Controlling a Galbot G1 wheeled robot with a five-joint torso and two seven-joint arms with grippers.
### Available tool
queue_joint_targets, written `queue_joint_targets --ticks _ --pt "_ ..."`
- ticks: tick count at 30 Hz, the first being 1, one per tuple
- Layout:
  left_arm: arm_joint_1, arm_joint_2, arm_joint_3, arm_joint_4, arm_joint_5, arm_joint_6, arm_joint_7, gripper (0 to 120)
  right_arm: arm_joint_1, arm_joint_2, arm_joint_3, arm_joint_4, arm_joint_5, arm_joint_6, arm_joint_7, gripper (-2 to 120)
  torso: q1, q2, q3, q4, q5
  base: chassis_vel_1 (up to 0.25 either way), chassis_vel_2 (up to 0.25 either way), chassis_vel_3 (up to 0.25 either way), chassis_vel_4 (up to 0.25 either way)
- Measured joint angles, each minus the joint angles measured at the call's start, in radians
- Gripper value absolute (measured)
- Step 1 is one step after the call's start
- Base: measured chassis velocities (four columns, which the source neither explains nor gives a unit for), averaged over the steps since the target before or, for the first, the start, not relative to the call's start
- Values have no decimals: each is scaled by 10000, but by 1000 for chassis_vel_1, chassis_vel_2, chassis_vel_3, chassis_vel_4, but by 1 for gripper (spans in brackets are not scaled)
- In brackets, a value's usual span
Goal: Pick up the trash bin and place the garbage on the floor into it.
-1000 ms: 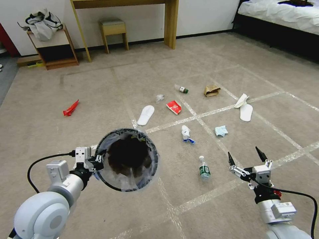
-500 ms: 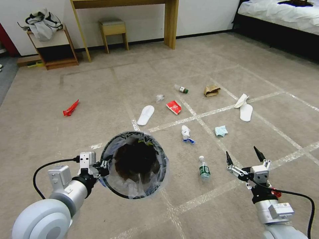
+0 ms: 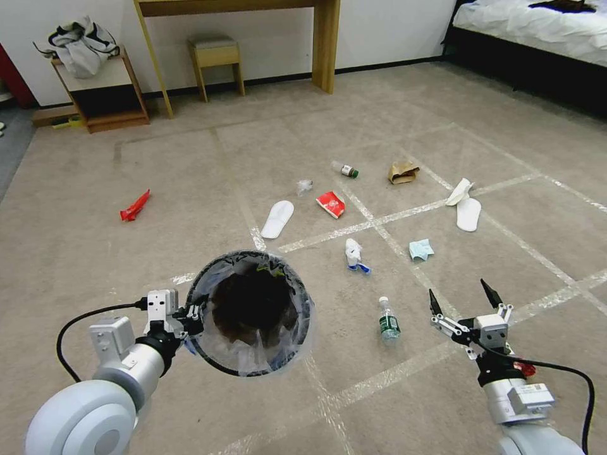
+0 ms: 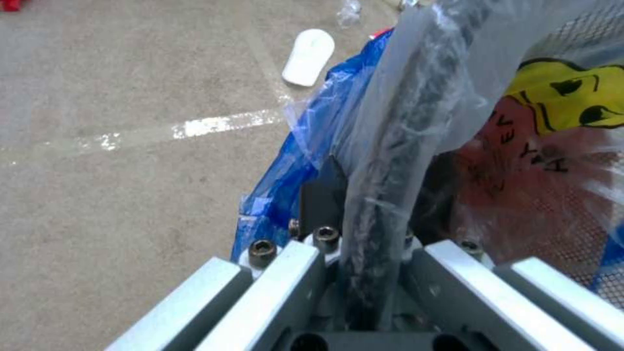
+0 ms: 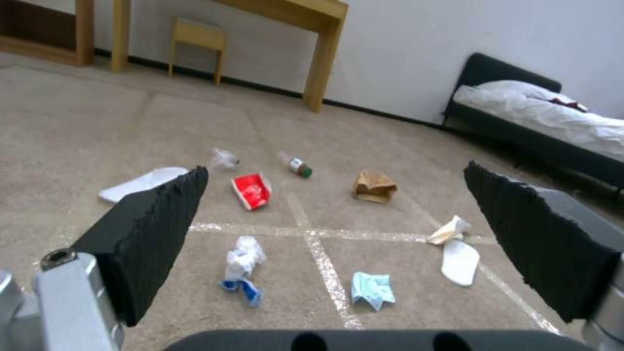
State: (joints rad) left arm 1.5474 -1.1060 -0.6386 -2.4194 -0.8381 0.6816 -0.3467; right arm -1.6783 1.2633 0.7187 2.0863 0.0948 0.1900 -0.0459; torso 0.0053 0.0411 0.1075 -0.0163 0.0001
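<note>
My left gripper [image 3: 190, 313] is shut on the rim of the trash bin [image 3: 308, 316] and holds it above the floor [image 3: 190, 189], mouth facing up. In the left wrist view the jaws clamp the bag-covered rim [image 4: 390, 146]. My right gripper [image 3: 458, 289] hovers open and empty at the lower right, just right of a clear bottle [image 3: 387, 321]. Further garbage lies beyond: a crumpled tissue [image 3: 354, 254], a blue mask [image 3: 420, 248], a red wrapper [image 3: 331, 203], a white slipper [image 3: 277, 218], a brown paper bag [image 3: 403, 171] and a second slipper [image 3: 468, 213].
A second red wrapper [image 3: 134, 206] lies far left. A small bottle [image 3: 346, 169] sits near the paper bag. A wooden desk [image 3: 325, 44], a stool [image 3: 216, 60] and a low shelf [image 3: 95, 95] line the far wall. A bed [image 3: 537, 31] stands at the right.
The left arm carried the bin slightly right and nearer to me, then eased back left. The right gripper sank a little, still open. The litter has not moved.
</note>
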Motion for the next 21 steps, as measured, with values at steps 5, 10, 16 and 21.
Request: queue_joint_targets --ticks 5,10,16,21 --pt "34 -114 -9 35 142 -34 27 0 126 -99 -69 -112 93 -91 9 100 0 0 0 0 0 0 0 0 0" --pt "68 -230 3 186 487 -157 165 0 224 -41 -88 -276 156 -117 -21 100 0 0 0 0 -1 0 0 0 0" --pt "35 -176 -155 363 505 -216 213 0 497 -90 -265 -577 289 -243 -49 100 0 0 0 0 0 0 0 0 0" --pt "-67 28 -411 528 368 -313 290 0 731 -225 -496 -781 356 -375 -33 100 0 0 0 0 -1 0 0 0 0"
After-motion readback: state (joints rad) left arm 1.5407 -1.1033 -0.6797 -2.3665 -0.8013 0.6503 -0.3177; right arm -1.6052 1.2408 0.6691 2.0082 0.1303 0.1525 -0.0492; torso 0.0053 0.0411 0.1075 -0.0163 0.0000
